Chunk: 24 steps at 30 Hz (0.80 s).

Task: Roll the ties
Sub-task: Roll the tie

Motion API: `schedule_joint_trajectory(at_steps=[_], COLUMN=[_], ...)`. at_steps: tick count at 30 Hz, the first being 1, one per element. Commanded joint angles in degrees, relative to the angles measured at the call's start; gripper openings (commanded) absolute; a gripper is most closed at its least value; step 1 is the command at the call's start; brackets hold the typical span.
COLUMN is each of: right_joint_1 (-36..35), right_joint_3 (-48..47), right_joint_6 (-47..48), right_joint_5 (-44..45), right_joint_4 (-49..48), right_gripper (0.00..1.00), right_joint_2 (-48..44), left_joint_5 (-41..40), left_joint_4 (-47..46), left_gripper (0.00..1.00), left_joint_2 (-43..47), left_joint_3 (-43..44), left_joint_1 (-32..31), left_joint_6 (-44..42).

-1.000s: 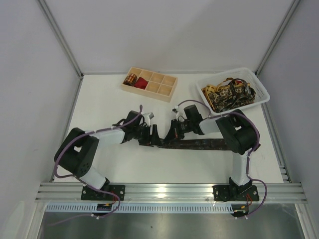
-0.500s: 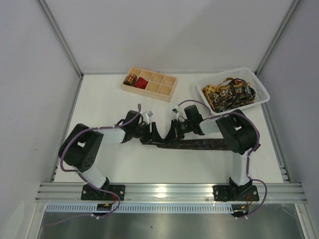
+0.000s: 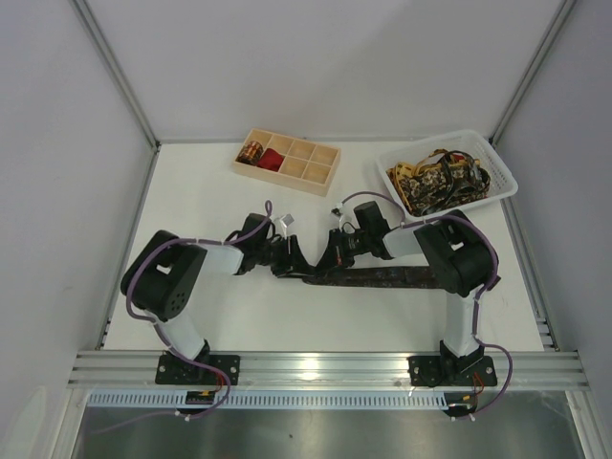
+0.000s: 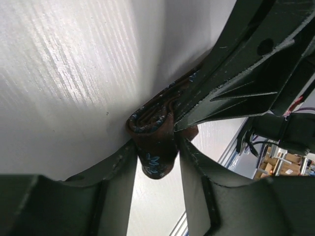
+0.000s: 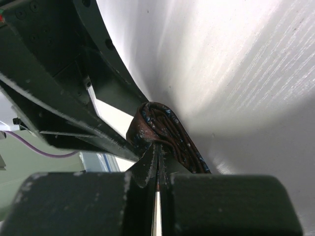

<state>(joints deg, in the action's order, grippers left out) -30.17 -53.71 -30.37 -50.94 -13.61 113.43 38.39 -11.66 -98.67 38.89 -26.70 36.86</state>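
A dark brown tie (image 3: 382, 277) lies stretched along the table, its left end wound into a small coil (image 4: 155, 157) between the two grippers. My left gripper (image 3: 292, 256) comes from the left. In the left wrist view it (image 4: 156, 145) has a finger against each side of the coil, and is closing on it. My right gripper (image 3: 325, 258) faces it from the right. In the right wrist view it (image 5: 157, 152) is shut on a thin fold of fabric at the coil (image 5: 162, 125). A gold-brown coil (image 3: 251, 151) and a red coil (image 3: 273, 159) sit in the tray.
The pale wooden compartment tray (image 3: 283, 182) stands at the back, left of centre. At the back right a white basket (image 3: 497, 161) holds a heap of gold-and-black ties (image 3: 440, 180). The right forearm lies over the tie's right end.
My left gripper's jaws have narrowed onto the coil, and the left arm has edged right, its elbow swinging inward. The right arm and the tie have stayed put.
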Motion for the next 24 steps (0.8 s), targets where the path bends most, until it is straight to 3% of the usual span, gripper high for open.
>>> schedule_joint_trajectory(at_steps=[1, 4, 5, 8, 19, 24], right_joint_1=[-0.2, -0.7, -0.8, -1.2, -3.1, -5.1], right_joint_3=[1.6, 1.6, 1.3, 0.7, -3.8, -4.9], right_joint_6=[3.3, 3.1, 3.1, 3.0, 6.5, 6.2], right_joint_5=[7.4, 7.4, 7.8, 8.0, 12.9, 13.1], right_joint_4=[3.0, 3.2, 3.4, 5.0, 18.8, 19.2], right_gripper=[0.00, 0.00, 0.00, 0.00, 0.00, 0.00], right_joint_2=[2.3, 2.1, 2.1, 1.3, -7.5, -7.9], left_joint_5=[-2.3, -2.1, -2.4, -3.8, -16.0, -19.3], left_joint_4=[0.5, -1.3, -1.3, -0.8, 15.9, 20.3], left_gripper=[0.45, 0.33, 0.19, 0.00, 0.00, 0.00], left_joint_2=[-3.3, -3.8, -3.7, -2.4, 8.1, 12.2], left_joint_3=[-1.0, -1.7, -1.9, -2.2, -1.0, -1.2], left_joint_1=[-1.6, -1.7, -1.7, -1.7, -1.8, -1.8], left_joint_6=[-0.2, 1.1, 1.3, 1.3, -5.8, -7.4])
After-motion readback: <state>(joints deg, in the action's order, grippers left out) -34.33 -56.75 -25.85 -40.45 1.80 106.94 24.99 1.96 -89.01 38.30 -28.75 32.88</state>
